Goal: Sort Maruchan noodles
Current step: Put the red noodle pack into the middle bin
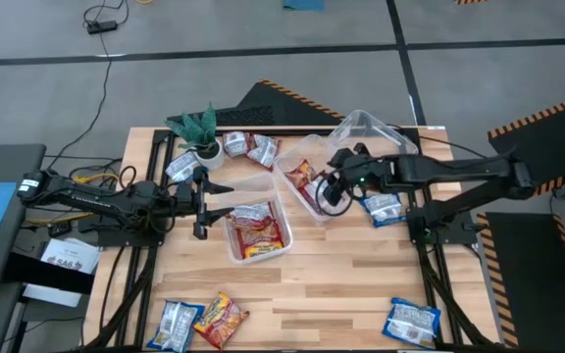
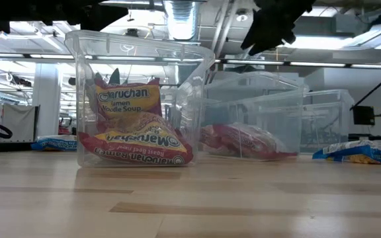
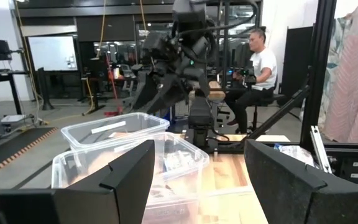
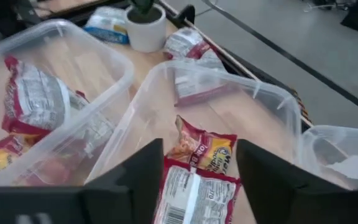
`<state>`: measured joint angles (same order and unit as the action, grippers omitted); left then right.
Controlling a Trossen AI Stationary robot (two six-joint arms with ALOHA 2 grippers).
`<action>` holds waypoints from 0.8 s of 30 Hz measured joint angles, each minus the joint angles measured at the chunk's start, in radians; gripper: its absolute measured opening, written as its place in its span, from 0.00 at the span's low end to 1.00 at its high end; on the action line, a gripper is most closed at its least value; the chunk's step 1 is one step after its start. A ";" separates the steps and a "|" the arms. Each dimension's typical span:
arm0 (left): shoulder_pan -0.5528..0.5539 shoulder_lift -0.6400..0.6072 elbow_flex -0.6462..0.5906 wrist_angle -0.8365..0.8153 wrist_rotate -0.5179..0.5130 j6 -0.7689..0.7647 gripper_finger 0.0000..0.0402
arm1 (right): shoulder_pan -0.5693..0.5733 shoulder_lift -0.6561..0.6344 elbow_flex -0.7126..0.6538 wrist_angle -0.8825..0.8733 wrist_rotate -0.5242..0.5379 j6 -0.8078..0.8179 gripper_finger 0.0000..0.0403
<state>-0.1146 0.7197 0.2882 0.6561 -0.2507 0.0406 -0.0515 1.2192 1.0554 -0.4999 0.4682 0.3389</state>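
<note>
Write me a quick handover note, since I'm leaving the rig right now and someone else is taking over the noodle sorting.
Left claw: open, empty, beside the centre tub, which holds red-orange packets.
Right claw: open, empty, over the middle tub with a red-and-silver packet inside.
Third tub: no packets seen.
Left to sort: packets by the plant, a blue one at the right, three along the near edge.

Maruchan noodles [image 1: 256, 231], crinkly packets, some in tubs, others scattered
</note>
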 joint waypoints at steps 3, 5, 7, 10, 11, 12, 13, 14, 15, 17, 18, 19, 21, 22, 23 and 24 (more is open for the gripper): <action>0.000 0.000 0.000 0.000 0.000 0.000 0.59 | 0.022 -0.028 0.000 0.000 -0.001 -0.027 0.62; 0.000 0.000 0.000 0.000 0.006 -0.009 0.59 | 0.049 -0.039 0.000 -0.001 -0.004 -0.047 0.64; 0.000 0.000 0.000 0.000 0.026 -0.024 0.59 | 0.080 -0.047 0.000 -0.005 -0.005 -0.059 0.65; 0.000 0.000 0.000 0.000 0.090 -0.049 0.59 | 0.137 -0.057 0.000 -0.040 -0.002 -0.060 0.65; 0.000 0.000 0.000 0.000 0.119 -0.057 0.59 | 0.158 -0.058 0.000 -0.054 0.000 -0.059 0.65; 0.000 0.000 0.000 0.000 0.148 -0.070 0.59 | 0.181 -0.059 -0.003 -0.062 0.002 -0.056 0.65; 0.000 0.000 0.000 0.000 0.177 -0.084 0.59 | 0.205 -0.064 -0.017 -0.056 0.009 -0.051 0.65; 0.000 0.000 0.000 0.000 0.203 -0.098 0.59 | 0.230 -0.073 -0.040 -0.038 0.025 -0.045 0.65; 0.000 0.000 0.003 -0.004 0.225 -0.111 0.59 | 0.255 -0.081 -0.069 -0.007 0.050 -0.041 0.65; -0.002 0.000 0.016 -0.017 0.262 -0.156 0.59 | 0.303 -0.102 -0.136 0.049 0.118 -0.020 0.65; -0.008 0.000 0.023 -0.020 0.276 -0.183 0.59 | 0.324 -0.114 -0.173 0.061 0.157 -0.001 0.65; -0.018 0.000 0.033 -0.027 0.286 -0.209 0.59 | 0.342 -0.125 -0.203 0.085 0.188 0.016 0.65; -0.052 0.000 0.064 -0.062 0.304 -0.236 0.59 | 0.376 -0.157 -0.245 0.139 0.230 0.046 0.65; -0.077 0.000 0.086 -0.097 0.307 -0.238 0.59 | 0.391 -0.172 -0.258 0.155 0.246 0.059 0.65; -0.105 0.000 0.114 -0.151 0.300 -0.245 0.59 | 0.404 -0.183 -0.265 0.175 0.254 0.066 0.65; -0.135 0.000 0.147 -0.221 0.282 -0.256 0.59 | 0.416 -0.192 -0.270 0.192 0.259 0.069 0.65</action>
<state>-0.2497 0.7201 0.4357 0.4347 0.0315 -0.2153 0.3648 1.0273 0.7855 -0.3080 0.7275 0.4081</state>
